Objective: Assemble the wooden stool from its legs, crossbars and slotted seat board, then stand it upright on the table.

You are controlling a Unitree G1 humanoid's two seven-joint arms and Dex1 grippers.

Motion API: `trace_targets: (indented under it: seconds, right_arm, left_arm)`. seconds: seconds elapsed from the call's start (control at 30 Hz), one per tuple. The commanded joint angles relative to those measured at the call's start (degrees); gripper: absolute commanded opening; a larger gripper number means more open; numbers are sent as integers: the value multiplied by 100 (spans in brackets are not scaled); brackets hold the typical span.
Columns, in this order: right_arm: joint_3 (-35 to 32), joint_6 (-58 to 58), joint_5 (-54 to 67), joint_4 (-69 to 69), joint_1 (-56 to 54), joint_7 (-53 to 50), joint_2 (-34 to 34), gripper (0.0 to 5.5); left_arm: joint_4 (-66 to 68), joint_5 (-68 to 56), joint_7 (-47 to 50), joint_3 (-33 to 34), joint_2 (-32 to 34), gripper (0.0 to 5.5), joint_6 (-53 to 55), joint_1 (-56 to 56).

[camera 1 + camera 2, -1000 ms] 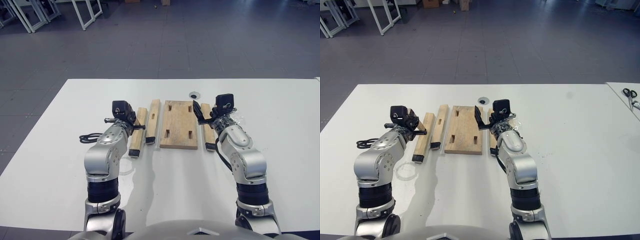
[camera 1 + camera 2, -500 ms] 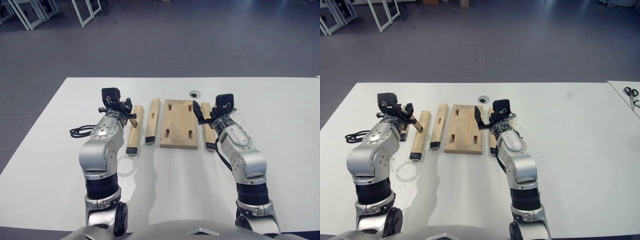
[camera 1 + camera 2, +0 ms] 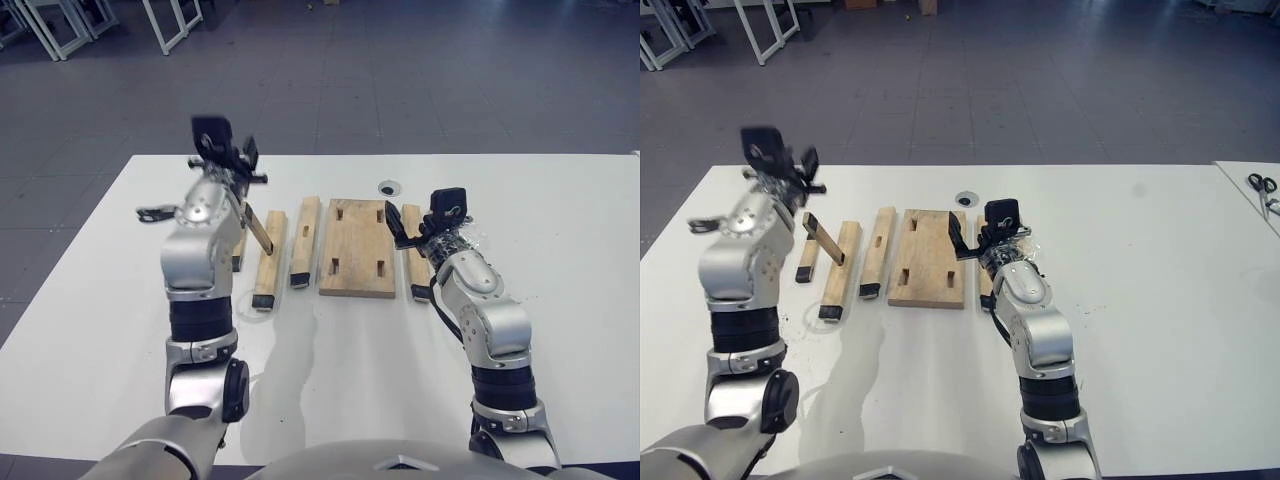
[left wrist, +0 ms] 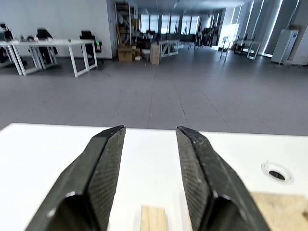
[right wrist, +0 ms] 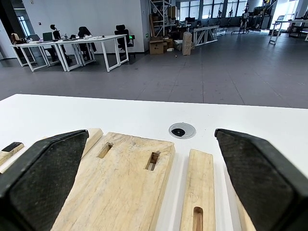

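The slotted seat board (image 3: 358, 247) lies flat mid-table, with two legs (image 3: 304, 242) (image 3: 268, 260) to its left and another leg (image 3: 414, 262) to its right. A thin wooden crossbar (image 3: 260, 232) sits aslant over the outer left leg, and a short wooden piece (image 3: 807, 260) lies beside it. My left gripper (image 3: 225, 152) is raised above the table's far left, open, with nothing between its fingers (image 4: 108, 159). My right gripper (image 3: 410, 230) hovers low over the right leg beside the board's right edge, wide open; the leg and part of the board (image 5: 115, 192) lie below it.
A round cable hole (image 3: 387, 188) sits just beyond the board. A black cable (image 3: 155, 212) hangs by my left forearm. Scissors (image 3: 1260, 187) lie on a neighbouring table at the far right. Bare white tabletop (image 3: 560, 260) stretches to the right and front.
My left arm has lifted up and away from the left legs toward the table's far edge, baring the slanted crossbar and short piece. The right arm has kept still.
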Motion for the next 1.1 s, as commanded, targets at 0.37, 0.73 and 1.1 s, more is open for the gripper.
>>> trace_targets:
  seconds: [0.37, 0.73, 1.1]
  right_arm:
    - [-79, 35, 21, -207, 166, -79, 92, 486]
    - [-164, 313, -9, -681, 520, -126, -28, 538]
    - [-93, 501, 28, -654, 376, -25, -92, 538]
  left_arm:
    - [-2829, -345, 21, 144, 455, 214, 539, -579]
    - [-5244, 329, -87, -1041, 582, 368, 844, 5753]
    - [-2401, 313, -448, -1219, 444, 368, 720, 4683]
